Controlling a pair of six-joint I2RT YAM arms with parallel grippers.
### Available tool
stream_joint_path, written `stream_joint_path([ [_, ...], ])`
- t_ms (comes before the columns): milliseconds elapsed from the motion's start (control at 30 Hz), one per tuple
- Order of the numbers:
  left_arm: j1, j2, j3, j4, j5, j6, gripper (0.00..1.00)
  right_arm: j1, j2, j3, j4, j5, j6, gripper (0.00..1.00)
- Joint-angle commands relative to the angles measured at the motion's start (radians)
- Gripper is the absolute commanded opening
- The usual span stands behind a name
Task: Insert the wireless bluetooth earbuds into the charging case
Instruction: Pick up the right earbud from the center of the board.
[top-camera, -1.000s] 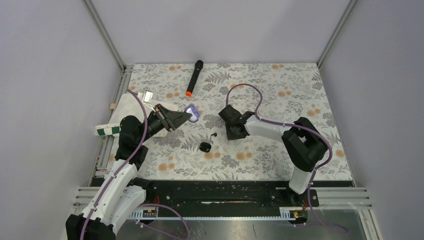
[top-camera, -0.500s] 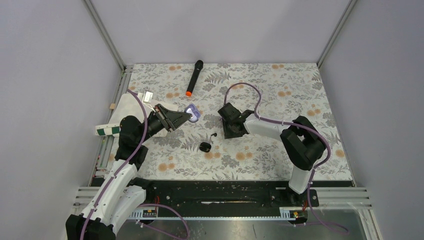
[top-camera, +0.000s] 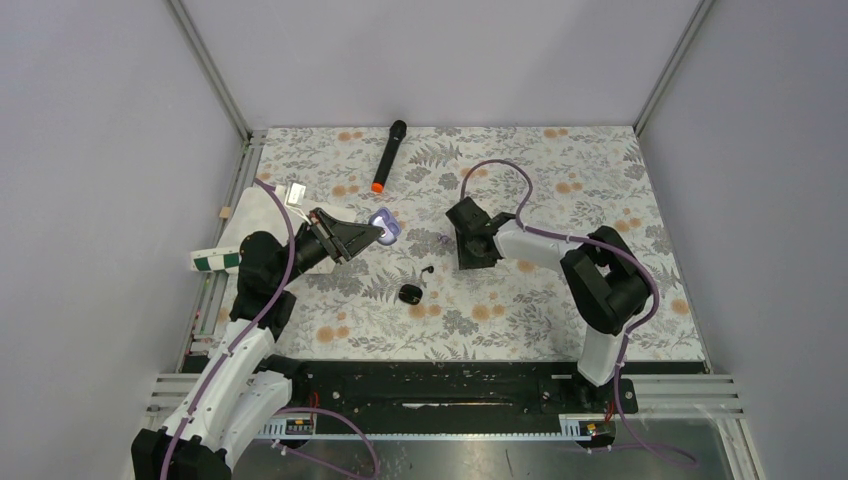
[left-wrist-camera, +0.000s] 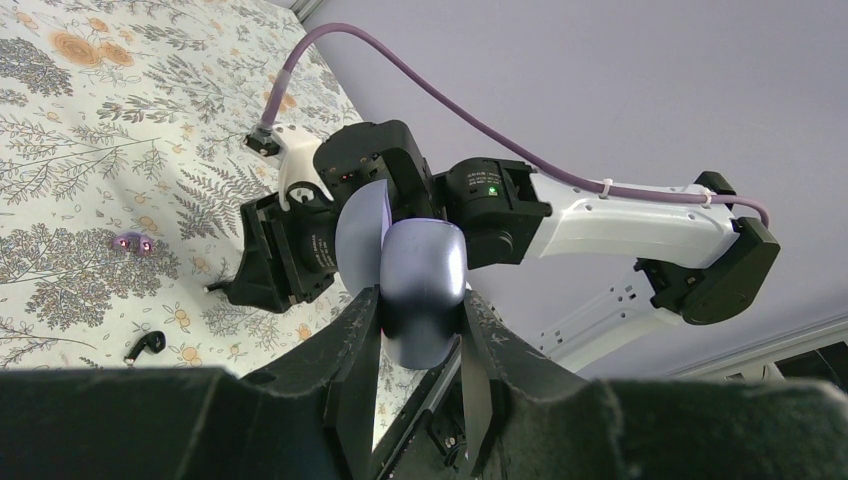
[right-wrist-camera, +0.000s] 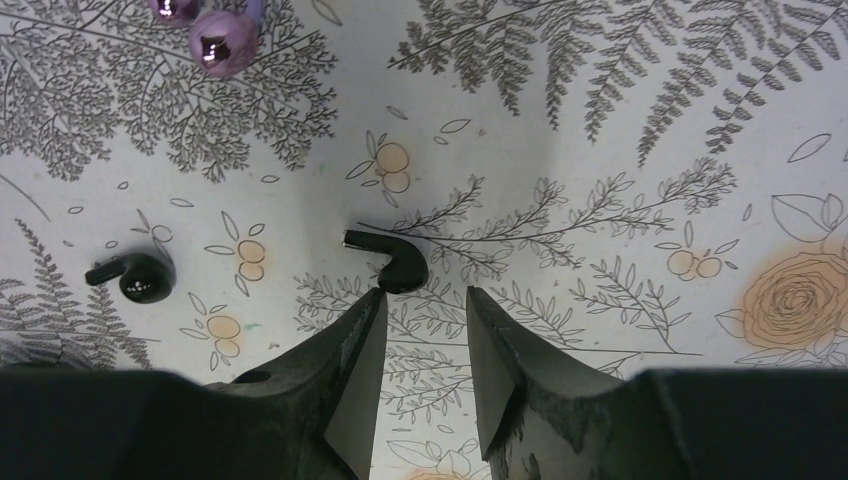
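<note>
Floral table (top-camera: 600, 180) — four earbuds (right-wrist-camera: 395, 262), microphone (top-camera: 388, 156)

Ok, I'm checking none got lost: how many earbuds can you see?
4. One earbud lies on the table before the right claw; another lies farther left in that view, and two purple ones lie at its top left.

The counter (top-camera: 600, 170) has a white cover with grey ferns and orange flowers; one earbud (right-wrist-camera: 390, 265) and another earbud (right-wrist-camera: 135, 277) are shiny black; the charging case (left-wrist-camera: 422, 290) looks pale purple; the microphone (top-camera: 388, 155) is black with an orange end; two more earbuds (right-wrist-camera: 220, 45) are shiny purple.
</note>
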Motion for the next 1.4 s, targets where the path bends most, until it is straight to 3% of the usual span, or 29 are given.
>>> stream_joint_path([
  [0,0.005,-0.015,-0.002,0.052,0.010,0.005,0.00,-0.018,-0.033,0.005,-0.007,0.024,-0.016,0.42],
  [400,0.005,-0.016,-0.005,0.048,0.011,0.005,0.00,-0.031,-0.125,-0.053,0.027,-0.042,0.080,0.40],
  [633,0.005,-0.020,-0.007,0.044,0.009,0.007,0.00,-0.032,-0.138,-0.051,0.040,-0.038,0.316,0.45],
  [867,0.005,-0.032,-0.009,0.039,0.009,0.007,0.00,-0.050,-0.097,-0.073,0.052,-0.034,0.596,0.42],
  [1367,0.005,-0.035,-0.001,0.028,0.015,0.015,0.00,-0.060,-0.024,-0.045,0.019,-0.008,0.678,0.41],
])
